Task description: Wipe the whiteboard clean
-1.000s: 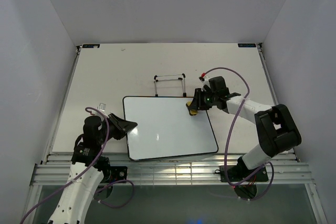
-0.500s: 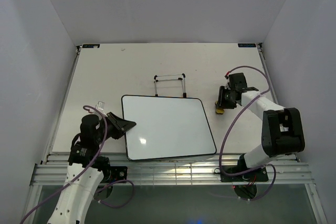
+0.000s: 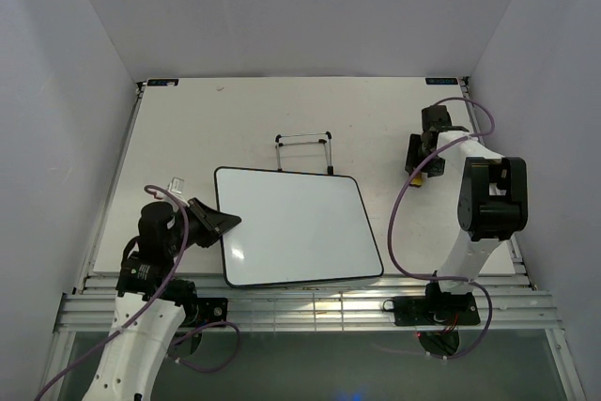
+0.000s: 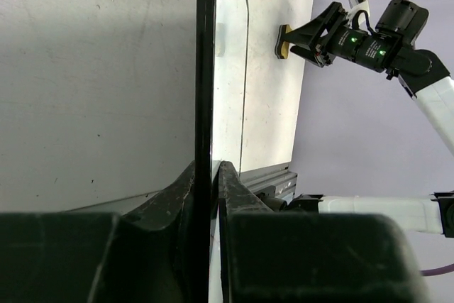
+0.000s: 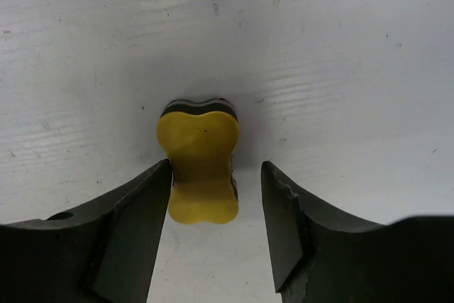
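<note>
The whiteboard [image 3: 296, 227] is held up at a tilt over the middle of the table, white with a thin black frame; I see no writing on it. My left gripper [image 3: 221, 223] is shut on its left edge; the left wrist view shows the black frame [image 4: 206, 69] pinched between the fingers [image 4: 207, 175]. The yellow eraser [image 3: 414, 178] lies on the table to the right of the board. My right gripper [image 3: 414, 172] is open around it. In the right wrist view the eraser [image 5: 201, 164] sits between the spread fingers [image 5: 216, 174], close to the left one. It also shows in the left wrist view [image 4: 284, 40].
A small silver-grey wire stand [image 3: 303, 149] stands just behind the board's far edge. The table's metal rail [image 3: 310, 302] runs along the near side. Grey walls close in the table on the left, the right and the back.
My right gripper has carried the eraser from the board's far right corner out to the right, set it on the table and opened. The board has shifted slightly left.
</note>
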